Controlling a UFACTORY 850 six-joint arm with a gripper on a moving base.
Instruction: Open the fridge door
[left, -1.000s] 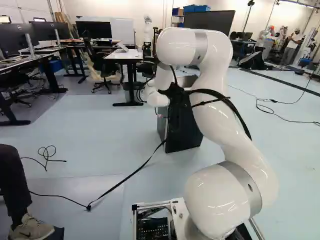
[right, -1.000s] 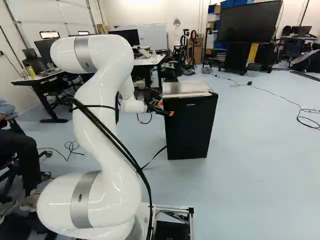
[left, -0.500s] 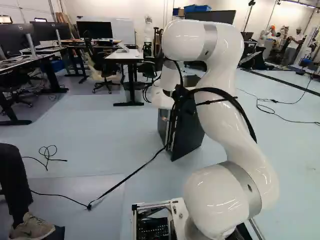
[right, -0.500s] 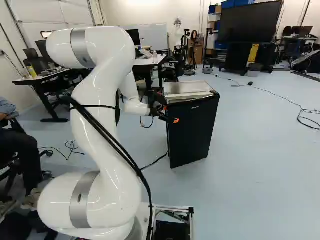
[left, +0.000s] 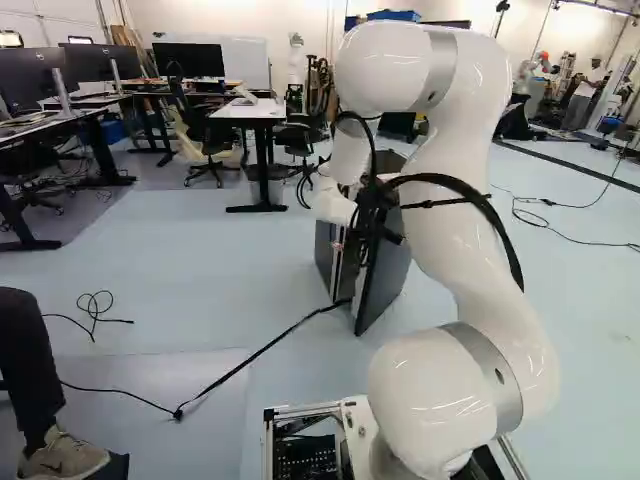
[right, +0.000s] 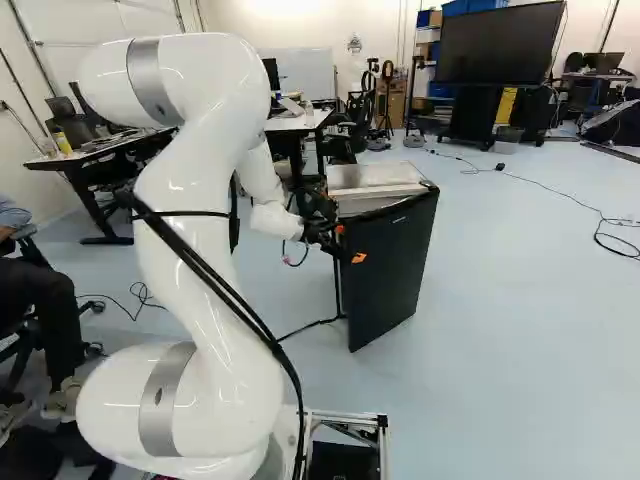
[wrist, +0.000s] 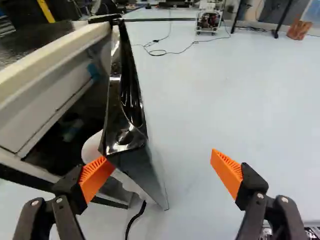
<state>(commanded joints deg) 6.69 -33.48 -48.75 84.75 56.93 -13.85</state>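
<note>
My gripper (right: 350, 244) is at the free edge of the black fridge door (right: 388, 275), which stands partly open from the fridge (right: 376, 178). In the wrist view the gripper (wrist: 158, 165) has its fingers wide apart. One orange pad (wrist: 95, 177) is on the inner side of the door (wrist: 131, 117), in the gap towards the fridge body (wrist: 52, 82), against or very near the door's corner. The other finger stands off the door's outer side, over bare floor. In the left base view the door (left: 384, 280) shows beyond the arm; the wrist and cables hide its upper part.
A black strap (left: 255, 355) runs over the floor to the fridge's foot. Desks (left: 262, 112) and chairs stand behind and to the left of the fridge. A large screen (right: 498, 45) is at the back right. Cables (right: 560, 203) lie on the floor at the right.
The door has swung from shut to partly open, its free edge coming towards the base. My arm has drawn back and the gripper has moved along with that edge. The base has stayed still.
</note>
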